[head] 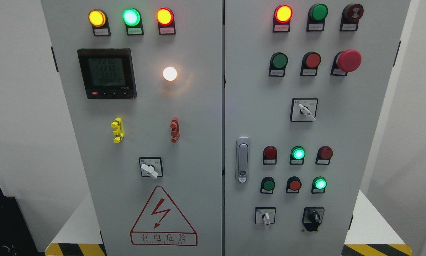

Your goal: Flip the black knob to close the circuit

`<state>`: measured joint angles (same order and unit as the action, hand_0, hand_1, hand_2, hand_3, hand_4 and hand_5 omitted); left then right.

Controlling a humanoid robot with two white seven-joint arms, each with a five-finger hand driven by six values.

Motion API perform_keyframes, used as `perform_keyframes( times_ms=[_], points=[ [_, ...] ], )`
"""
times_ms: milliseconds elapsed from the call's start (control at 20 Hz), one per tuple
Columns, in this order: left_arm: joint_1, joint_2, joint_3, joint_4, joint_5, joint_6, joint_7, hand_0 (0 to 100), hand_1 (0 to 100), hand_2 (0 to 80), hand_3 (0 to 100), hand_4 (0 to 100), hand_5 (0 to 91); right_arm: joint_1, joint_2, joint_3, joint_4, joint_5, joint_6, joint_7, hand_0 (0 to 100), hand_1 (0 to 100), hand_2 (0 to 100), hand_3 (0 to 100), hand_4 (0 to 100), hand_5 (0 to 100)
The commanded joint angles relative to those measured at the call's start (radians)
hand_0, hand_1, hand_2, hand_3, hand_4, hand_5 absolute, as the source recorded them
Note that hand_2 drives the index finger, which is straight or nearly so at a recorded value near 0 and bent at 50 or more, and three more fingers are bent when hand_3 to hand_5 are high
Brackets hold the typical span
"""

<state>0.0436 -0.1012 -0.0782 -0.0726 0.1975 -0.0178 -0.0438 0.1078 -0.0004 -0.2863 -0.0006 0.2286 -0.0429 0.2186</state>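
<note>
The black knob (313, 217) sits at the lower right of the right cabinet door, in a black-edged grey square mount. Its handle points roughly straight down. To its left is a white selector switch (266, 217) pointing down. Neither of my hands nor either arm shows in the head view.
The grey cabinet has two doors with a door handle (242, 160) between them. Lit lamps, push buttons, a red mushroom stop button (348, 60), a white selector (306, 111), a meter display (107, 73) and a warning triangle (163, 217) cover the panels. White base with hazard stripes (376, 249) below.
</note>
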Motion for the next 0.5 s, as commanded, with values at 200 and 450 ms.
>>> perform_keyframes(
  times_ms=[200,450],
  points=[
    [-0.001,0.0,0.0,-0.001,-0.003,-0.001,0.001,12,56,0.0,0,0,0.0,0.001,-0.02,0.001,0.004,0.0,0.0,-0.001,0,0,0,0,0,0],
    [0.001,0.0,0.0,-0.001,0.0,-0.001,0.001,12,56,0.0,0,0,0.0,0.065,0.051,0.012,-0.261,0.002,-0.044,0.001,0,0,0,0,0,0]
  ],
)
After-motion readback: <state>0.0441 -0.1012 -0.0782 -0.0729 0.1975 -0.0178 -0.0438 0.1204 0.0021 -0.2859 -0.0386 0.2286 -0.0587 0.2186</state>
